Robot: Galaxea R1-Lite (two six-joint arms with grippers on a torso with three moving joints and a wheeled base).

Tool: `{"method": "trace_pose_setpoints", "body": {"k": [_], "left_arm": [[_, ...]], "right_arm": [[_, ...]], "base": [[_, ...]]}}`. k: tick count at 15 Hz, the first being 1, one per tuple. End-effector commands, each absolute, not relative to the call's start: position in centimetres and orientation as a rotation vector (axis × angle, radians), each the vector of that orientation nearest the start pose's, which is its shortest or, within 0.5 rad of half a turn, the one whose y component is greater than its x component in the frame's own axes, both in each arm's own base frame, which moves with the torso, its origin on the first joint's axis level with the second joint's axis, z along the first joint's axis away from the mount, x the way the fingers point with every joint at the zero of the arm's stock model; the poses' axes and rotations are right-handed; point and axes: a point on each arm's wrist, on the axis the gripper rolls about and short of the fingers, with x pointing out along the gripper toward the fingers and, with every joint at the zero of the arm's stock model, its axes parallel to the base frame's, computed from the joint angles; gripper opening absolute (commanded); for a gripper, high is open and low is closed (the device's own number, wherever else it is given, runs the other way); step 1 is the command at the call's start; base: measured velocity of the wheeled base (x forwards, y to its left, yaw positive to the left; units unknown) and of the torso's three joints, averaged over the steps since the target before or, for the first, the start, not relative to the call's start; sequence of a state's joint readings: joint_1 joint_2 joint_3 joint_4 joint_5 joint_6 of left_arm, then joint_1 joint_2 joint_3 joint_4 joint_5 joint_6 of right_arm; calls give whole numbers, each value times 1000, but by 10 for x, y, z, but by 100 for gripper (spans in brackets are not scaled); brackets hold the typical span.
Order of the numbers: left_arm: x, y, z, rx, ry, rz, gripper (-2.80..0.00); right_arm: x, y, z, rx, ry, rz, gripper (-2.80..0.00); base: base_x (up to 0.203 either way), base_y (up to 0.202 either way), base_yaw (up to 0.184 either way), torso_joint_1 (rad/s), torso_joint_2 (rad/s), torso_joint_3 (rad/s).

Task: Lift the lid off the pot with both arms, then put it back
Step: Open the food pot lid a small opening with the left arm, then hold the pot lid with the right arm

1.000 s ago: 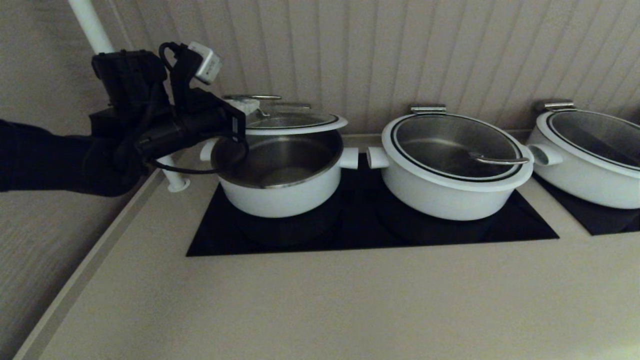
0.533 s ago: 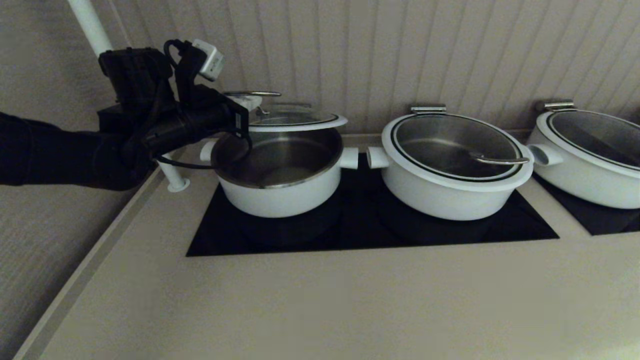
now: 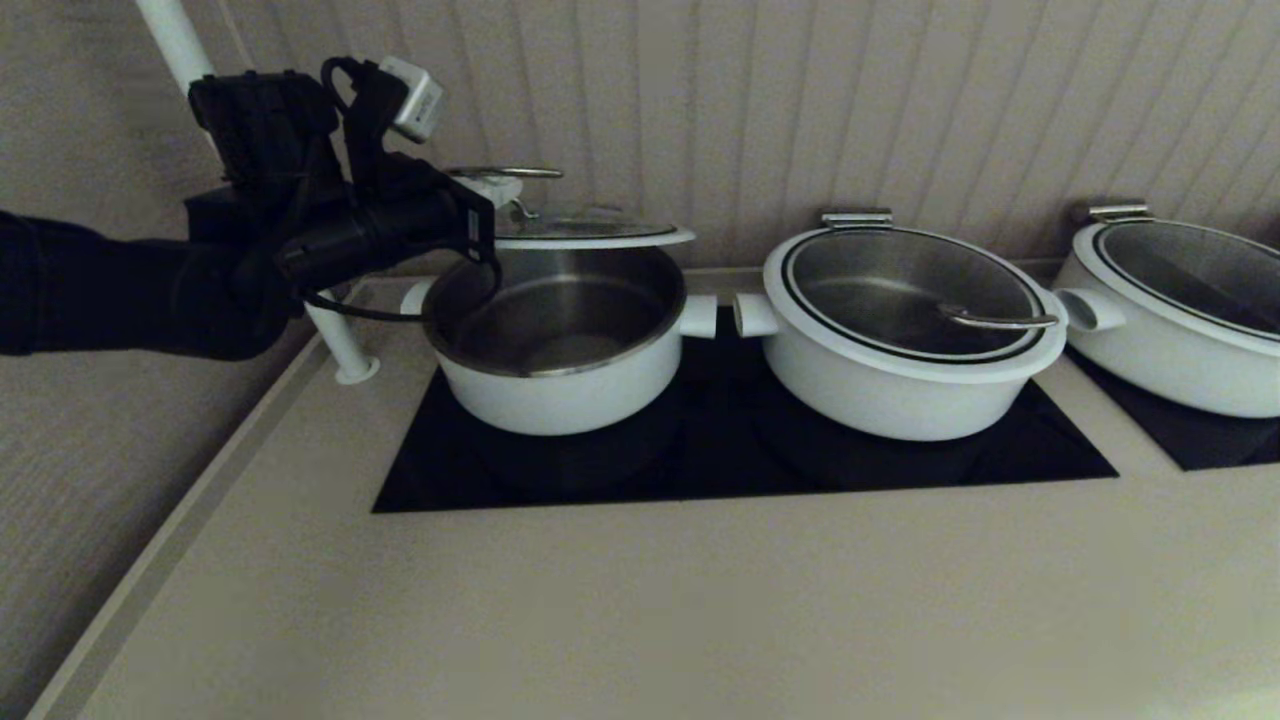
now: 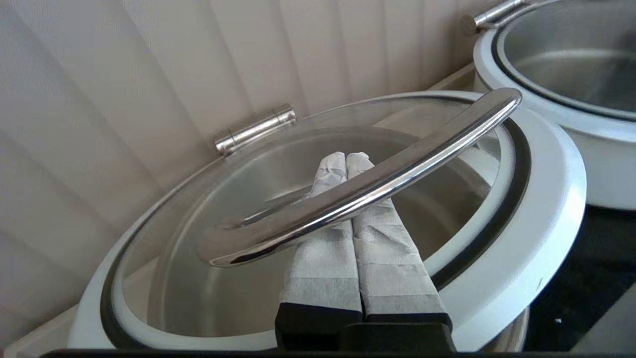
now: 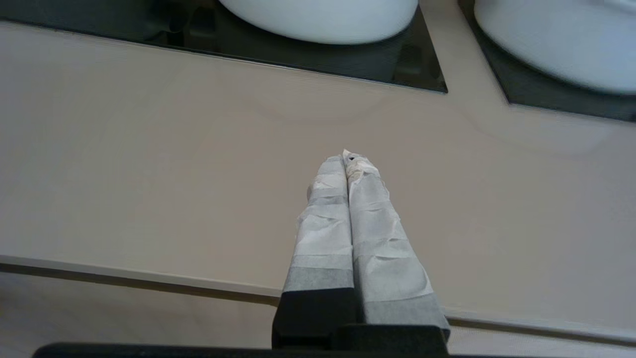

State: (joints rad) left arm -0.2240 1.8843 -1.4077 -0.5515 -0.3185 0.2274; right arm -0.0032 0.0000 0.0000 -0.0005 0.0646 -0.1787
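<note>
Both my grippers have their fingers pressed together. My left gripper (image 4: 346, 158) is hooked under the steel handle (image 4: 357, 191) of the lid (image 3: 585, 233), bearing it up above the far edge of the pot (image 3: 555, 345), which stands open on the left of the worktop (image 3: 640, 600). My right gripper (image 5: 350, 158) grasps nothing, poised over the near worktop.

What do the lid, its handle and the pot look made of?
The lid: clear glass pane, seen through, in a matte white rim, possibly coated metal or silicone. Its handle: polished steel, mirror reflections. The pot: glossy white outside, likely enamel or coating; brushed steel inside.
</note>
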Motion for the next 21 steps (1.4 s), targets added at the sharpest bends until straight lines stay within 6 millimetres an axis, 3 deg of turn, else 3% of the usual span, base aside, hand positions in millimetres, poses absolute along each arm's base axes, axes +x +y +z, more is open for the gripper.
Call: {"method": "trace_pose_setpoints", "body": {"k": [1,5,12,21], "left_arm": [[374,-92,285,227,-158,-531,-280],[375,-93,283,227,-150,-532,-280],[376,-93,280,225,-142,-533,-280],[381,-94,275,223,-132,-534,-280]], "right_arm": [[-23,2,77,-201,-22,64,-280],[-24,2,83,-214,-55,74,-280],[-14,4,123,-191,-32,198,-280],[64,8,157,-259,89,304,-280]], "base": [[0,0,0,0,0,0],[0,0,0,0,0,0],[0,0,0,0,0,0],[0,0,0,0,0,0]]}}
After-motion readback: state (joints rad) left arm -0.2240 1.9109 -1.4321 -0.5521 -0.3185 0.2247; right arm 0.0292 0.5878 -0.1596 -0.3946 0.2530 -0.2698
